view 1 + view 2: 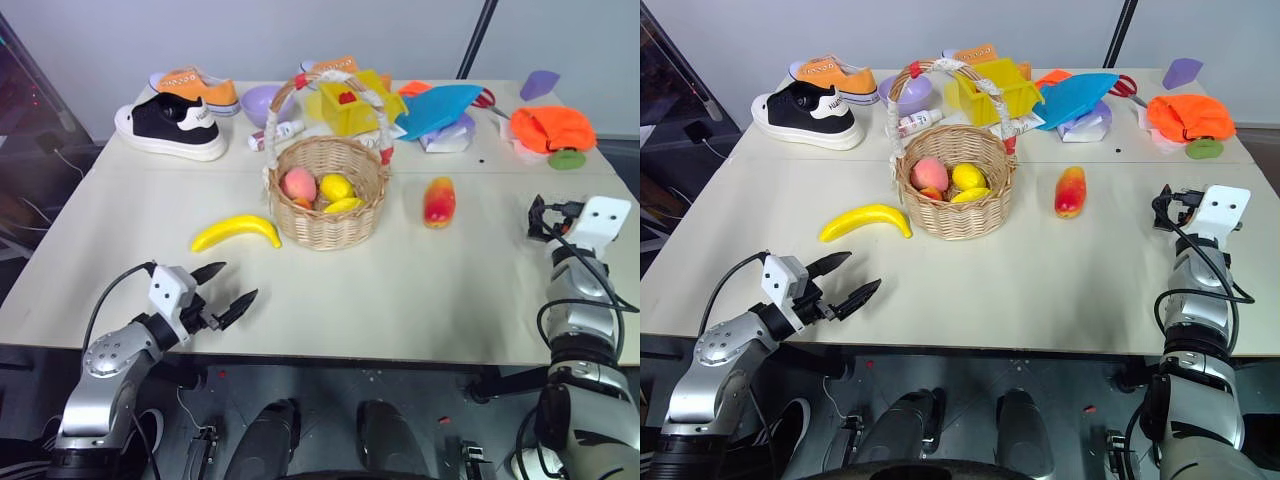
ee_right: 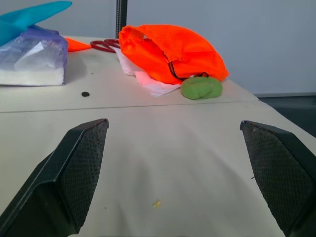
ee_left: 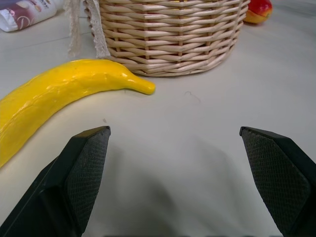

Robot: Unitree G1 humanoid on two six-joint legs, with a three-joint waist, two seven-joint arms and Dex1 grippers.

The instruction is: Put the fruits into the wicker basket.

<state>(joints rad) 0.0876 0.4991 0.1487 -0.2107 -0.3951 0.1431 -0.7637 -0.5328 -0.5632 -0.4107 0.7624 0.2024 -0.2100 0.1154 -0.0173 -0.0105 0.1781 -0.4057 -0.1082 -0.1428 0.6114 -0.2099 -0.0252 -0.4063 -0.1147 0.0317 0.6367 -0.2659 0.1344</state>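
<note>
The wicker basket (image 1: 330, 228) stands mid-table with a peach (image 1: 299, 184) and two lemons (image 1: 336, 186) inside. A yellow banana (image 1: 237, 232) lies on the table just left of the basket. To the basket's right lies a red-and-yellow mango (image 1: 439, 201). My left gripper (image 1: 225, 285) hovers open and empty near the front left edge, a short way before the banana (image 3: 64, 94). My right gripper (image 2: 173, 123) is open and empty at the table's right side, right of the mango, facing the orange cloth.
Along the back are a black-and-white shoe (image 1: 170, 127), an orange shoe (image 1: 195, 88), a purple bowl (image 1: 262, 102), a yellow box (image 1: 350, 105) and a blue item (image 1: 438, 108). An orange cloth (image 1: 552, 127) and green disc (image 1: 566, 159) sit back right.
</note>
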